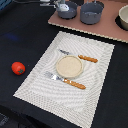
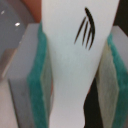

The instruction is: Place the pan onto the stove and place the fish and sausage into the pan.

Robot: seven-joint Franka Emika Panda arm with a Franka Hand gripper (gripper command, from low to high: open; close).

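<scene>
In the wrist view my gripper (image 2: pixel 75 80) is shut on the fish (image 2: pixel 72 55), a white piece with black fin marks, held between the teal-edged finger pads (image 2: pixel 37 75). A curved grey surface, probably the pan (image 2: pixel 15 30), lies just behind it. In the exterior view the blue-grey pan (image 1: pixel 67 10) stands on the pinkish-brown stove (image 1: pixel 107 27) at the back. The white fish (image 1: pixel 62 7) shows at the pan's rim; I cannot tell whether it touches the pan. The gripper itself shows only partly, at the top edge of the exterior view. The red tomato (image 1: pixel 18 68) lies on the dark table at the exterior view's left.
A larger grey pot (image 1: pixel 92 13) stands on the stove beside the pan, and another vessel (image 1: pixel 123 19) sits at the exterior view's right edge. A striped placemat (image 1: pixel 35 82) holds a beige plate (image 1: pixel 68 66), a knife (image 1: pixel 84 58) and a fork (image 1: pixel 67 81).
</scene>
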